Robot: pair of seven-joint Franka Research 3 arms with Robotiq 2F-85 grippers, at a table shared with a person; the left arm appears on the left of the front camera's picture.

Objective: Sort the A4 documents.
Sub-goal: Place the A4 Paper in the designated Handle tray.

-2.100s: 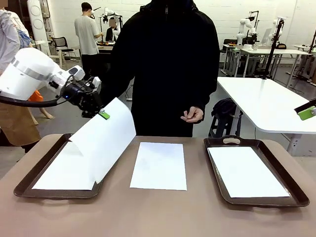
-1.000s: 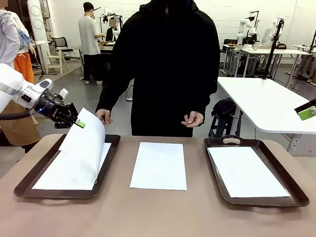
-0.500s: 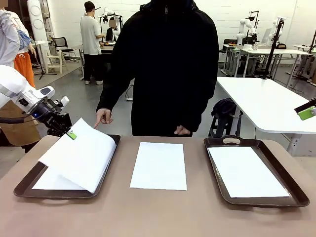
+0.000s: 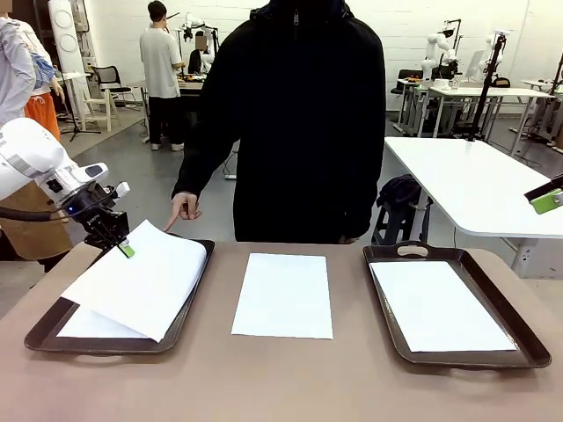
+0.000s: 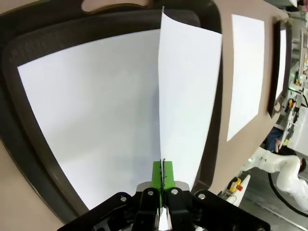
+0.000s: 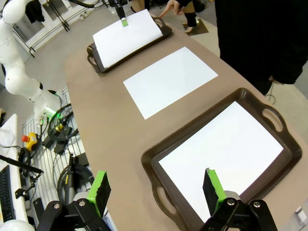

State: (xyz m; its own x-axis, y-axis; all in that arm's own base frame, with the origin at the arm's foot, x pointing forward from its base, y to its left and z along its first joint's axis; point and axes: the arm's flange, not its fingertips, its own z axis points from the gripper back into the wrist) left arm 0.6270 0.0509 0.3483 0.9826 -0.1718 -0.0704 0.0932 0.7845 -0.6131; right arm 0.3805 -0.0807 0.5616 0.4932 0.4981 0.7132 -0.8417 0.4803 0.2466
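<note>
Under held sheet (image 4: 141, 277), perhaps one document (image 4: 91, 326).

On the table (image 4: 281, 387), the middle sheet (image 4: 283, 295) lay between the left tray (image 4: 88, 345) and right tray (image 4: 457, 358). The right tray held the right sheet (image 4: 440, 306); the left, the bottom sheet (image 4: 88, 323) under the lifted sheet (image 4: 141, 280).

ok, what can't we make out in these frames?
- Front view: held sheet covers most of the lower sheet in the left tray; how many lie there is unclear.
- Left wrist view: left gripper covers the pinched edge.
- Front view: right gripper cut off by the right edge.
- All views: print on the middle sheet, if any, too small to tell.
</note>
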